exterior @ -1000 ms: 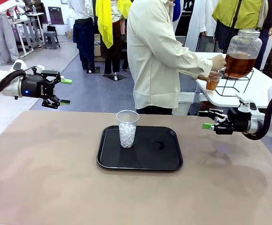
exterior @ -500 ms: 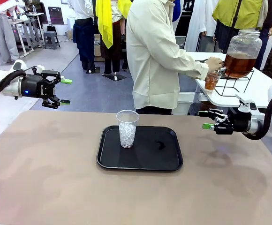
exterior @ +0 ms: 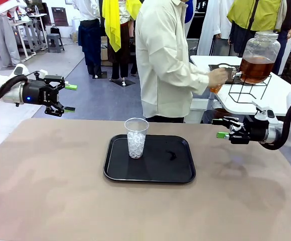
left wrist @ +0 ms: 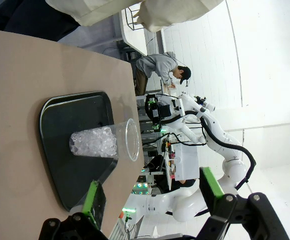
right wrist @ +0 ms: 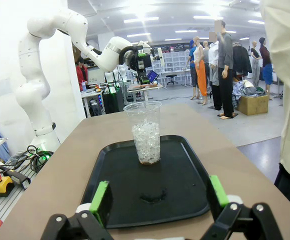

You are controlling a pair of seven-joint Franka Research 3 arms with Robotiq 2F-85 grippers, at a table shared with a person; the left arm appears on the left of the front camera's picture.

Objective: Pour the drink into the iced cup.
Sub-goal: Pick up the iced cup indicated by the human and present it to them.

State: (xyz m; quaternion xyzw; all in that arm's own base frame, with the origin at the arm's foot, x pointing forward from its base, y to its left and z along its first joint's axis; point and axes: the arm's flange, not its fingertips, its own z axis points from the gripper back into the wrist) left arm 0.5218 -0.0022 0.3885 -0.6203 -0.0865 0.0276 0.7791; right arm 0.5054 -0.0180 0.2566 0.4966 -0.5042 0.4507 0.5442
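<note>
The iced cup point(exterior: 136, 138), clear plastic and half full of ice, stands upright at the left of a black tray point(exterior: 150, 176). The amber drink fills the lower part of a glass dispenser jar point(exterior: 257, 56) on a white side table. The person's hand point(exterior: 219, 76) carries a small cup of amber liquid point(exterior: 215, 89), mostly hidden. My left gripper point(exterior: 70, 98) hangs open beyond the table's far left corner. My right gripper point(exterior: 220, 128) is open at the right edge. Both wrist views face the iced cup point(left wrist: 102, 142) point(right wrist: 146, 132) between open fingers point(left wrist: 92, 197) point(right wrist: 101, 200).
A person in a cream shirt point(exterior: 165, 55) stands at the far side of the tan table point(exterior: 60, 201). A black wire stand point(exterior: 251, 90) holds the jar. The tray point(right wrist: 150, 195) has a small dark smear right of the cup.
The person's hand has pulled the small cup of amber liquid away from the jar's spigot, leftward toward the body. Both arms and the iced cup stay put.
</note>
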